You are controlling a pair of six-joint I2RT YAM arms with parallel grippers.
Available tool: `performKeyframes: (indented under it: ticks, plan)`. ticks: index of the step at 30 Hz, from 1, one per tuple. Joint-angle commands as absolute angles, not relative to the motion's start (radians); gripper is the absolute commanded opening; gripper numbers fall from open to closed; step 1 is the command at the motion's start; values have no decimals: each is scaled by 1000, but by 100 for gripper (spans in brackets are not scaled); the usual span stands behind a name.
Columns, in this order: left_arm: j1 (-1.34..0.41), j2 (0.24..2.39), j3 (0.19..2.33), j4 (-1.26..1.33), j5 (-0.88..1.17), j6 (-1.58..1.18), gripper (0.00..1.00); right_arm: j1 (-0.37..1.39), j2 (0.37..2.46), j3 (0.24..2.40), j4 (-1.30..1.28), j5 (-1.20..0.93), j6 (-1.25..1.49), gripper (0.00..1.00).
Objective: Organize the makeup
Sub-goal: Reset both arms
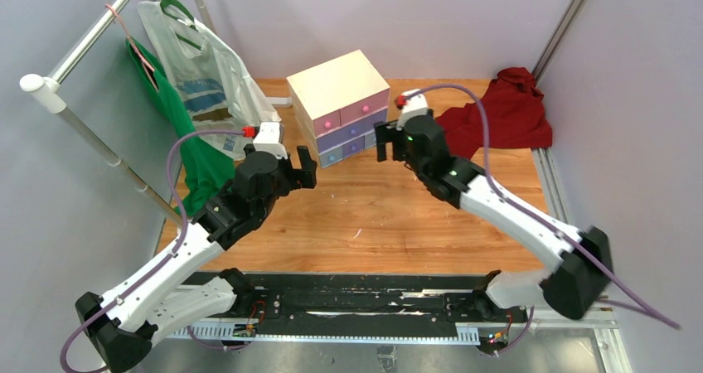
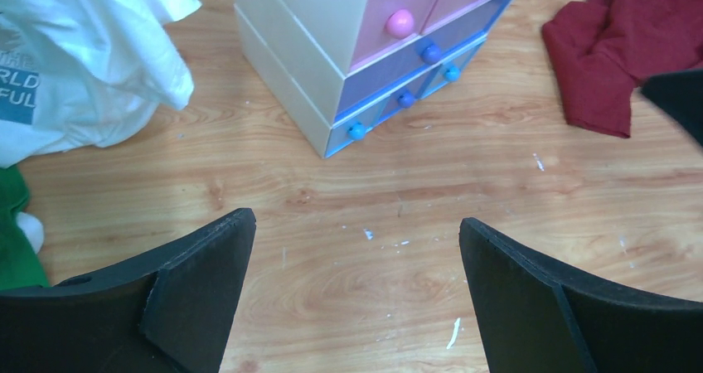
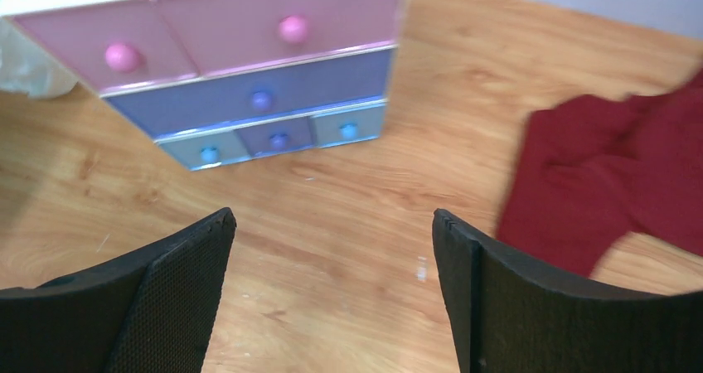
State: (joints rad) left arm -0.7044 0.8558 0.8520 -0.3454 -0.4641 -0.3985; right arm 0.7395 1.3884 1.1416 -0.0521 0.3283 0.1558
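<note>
No makeup shows in any view. My left gripper [image 1: 307, 167] hangs open over bare wood, just left of the cream chest [image 1: 338, 87], and nothing lies between its fingers [image 2: 355, 220]. My right gripper [image 1: 383, 141] is open too, close to the chest's right front corner, with only the tabletop between its fingers [image 3: 332, 215]. The chest's pink, purple and blue drawers [image 3: 249, 99] all stand shut, facing the arms.
A red cloth [image 1: 501, 116] lies crumpled at the back right of the wooden table [image 1: 373, 224]. At the left a white plastic bag [image 1: 203, 66] and a green garment [image 1: 199, 162] hang from a metal rack [image 1: 83, 133]. Grey walls enclose the table.
</note>
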Motion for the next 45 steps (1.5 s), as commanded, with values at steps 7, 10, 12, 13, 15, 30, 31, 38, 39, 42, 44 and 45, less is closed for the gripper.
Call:
performKeyframes:
  ticks: [7, 10, 12, 13, 15, 30, 31, 38, 39, 42, 44, 45]
  plan:
    - [-713, 856, 807, -215, -423, -424, 98, 750, 958, 923, -145, 770, 85, 88]
    - [-713, 865, 815, -197, -406, -428, 98, 750, 908, 900, -123, 761, 60, 88]
    - [-713, 891, 845, -203, -398, -426, 98, 749, 887, 895, -123, 762, 56, 88]
    - [-713, 907, 866, -211, -401, -428, 98, 750, 882, 892, -119, 760, 52, 88]
    - [-713, 940, 912, -220, -403, -434, 98, 750, 875, 881, -105, 755, 32, 88]
    - [-713, 916, 908, -187, -386, -439, 98, 750, 896, 884, -97, 770, 3, 87]
    - [-713, 905, 905, -184, -387, -437, 98, 749, 895, 882, -89, 769, 7, 87]
    - [-713, 873, 906, -195, -422, -408, 98, 749, 934, 893, -53, 726, 42, 87]
    - [-714, 873, 907, -199, -426, -407, 98, 750, 941, 895, -55, 721, 48, 87]
    - [-713, 870, 900, -198, -431, -402, 98, 750, 959, 901, -58, 711, 55, 87]
    - [-713, 873, 895, -191, -426, -386, 98, 750, 969, 909, -69, 712, 59, 87]
    - [-713, 876, 902, -199, -435, -386, 98, 749, 970, 911, -71, 712, 61, 87]
